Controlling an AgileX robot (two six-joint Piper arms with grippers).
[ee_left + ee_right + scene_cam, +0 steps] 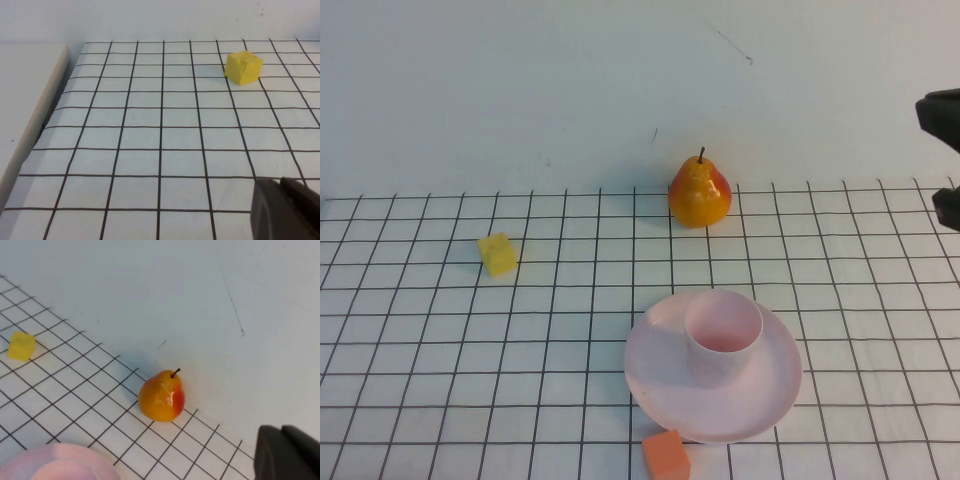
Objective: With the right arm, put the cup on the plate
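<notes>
Matte pink tapered cup (723, 334) upright on round plate (660, 380); right gripper (945, 160) raised at right edge, left gripper (285, 210) low over grid; grips indiscernible.

the white table surface (440, 330) ruled with a black square grid carries a round pale pink plate (665, 385) with a shallow raised rim near its front edge, and a small orange cube (666, 456) sits just in front of that plate, touching or almost touching its rim. a small yellow cube (498, 254) rests well apart on the left side of the grid, and an orange-and-red pear (700, 193) with a dark stem stands upright at the far edge of the grid, close to the pale wall. the left gripper (285, 210) hangs low over bare grid squares well away from the yellow cube, while the right gripper (945, 160) is raised at the table's far right edge, well to the right of the pear.
</notes>
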